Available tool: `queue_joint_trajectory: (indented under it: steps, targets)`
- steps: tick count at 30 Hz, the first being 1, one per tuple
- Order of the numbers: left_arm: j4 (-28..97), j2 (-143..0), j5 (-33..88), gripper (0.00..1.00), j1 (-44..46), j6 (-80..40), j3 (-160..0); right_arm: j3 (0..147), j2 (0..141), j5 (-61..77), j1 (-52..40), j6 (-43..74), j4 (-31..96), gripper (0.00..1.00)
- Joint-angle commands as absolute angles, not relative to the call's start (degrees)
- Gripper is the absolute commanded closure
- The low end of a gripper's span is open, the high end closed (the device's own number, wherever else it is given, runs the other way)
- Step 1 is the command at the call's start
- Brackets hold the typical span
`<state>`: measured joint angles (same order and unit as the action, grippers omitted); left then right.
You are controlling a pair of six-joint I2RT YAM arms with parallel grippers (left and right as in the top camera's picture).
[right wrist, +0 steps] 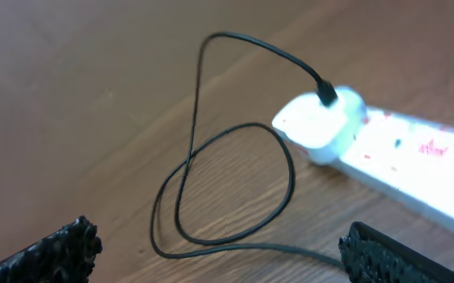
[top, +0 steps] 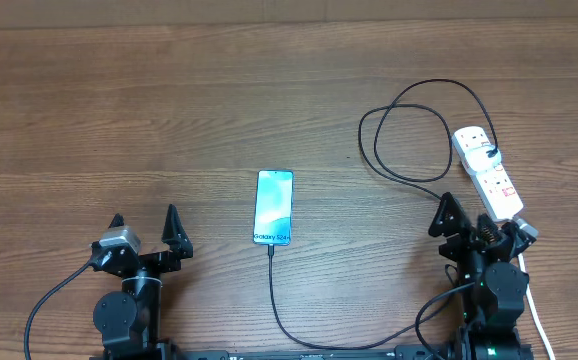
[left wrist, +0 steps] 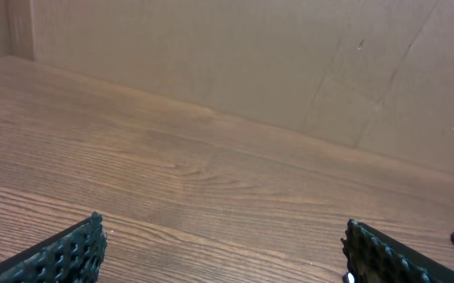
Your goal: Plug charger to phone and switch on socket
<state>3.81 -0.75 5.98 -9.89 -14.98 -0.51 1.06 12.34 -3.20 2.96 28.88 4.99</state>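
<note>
Because the socket (top: 487,172) lies just ahead of the open, empty right gripper (top: 484,225), beside the looped charger (top: 271,285), a press there could snag that loop. The pull could drag the phone (top: 273,207), well to its left.

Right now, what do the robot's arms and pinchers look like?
The left gripper and right gripper are black, each with two pointy, bumpy fingers. The left one also carries a silver block, and a thin black cable loops out beside it.

Parted fingers (left wrist: 68,255) over wooden table (left wrist: 211,173)
</note>
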Motion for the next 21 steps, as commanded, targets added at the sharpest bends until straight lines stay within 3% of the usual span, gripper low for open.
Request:
queue_joint_trajectory:
  steps: [1, 21]
  targets:
    - [3.99, -0.21, 5.82, 0.01, -10.11, -14.13, -0.27, 0.45, 7.44, 0.86, 2.61, 12.75, 4.89, 0.00]
    - [3.99, -0.21, 5.82, 0.00, -10.11, -14.13, -0.27, 0.45, 0.16, 0.95, 2.74, 1.85, 4.84, 0.00]
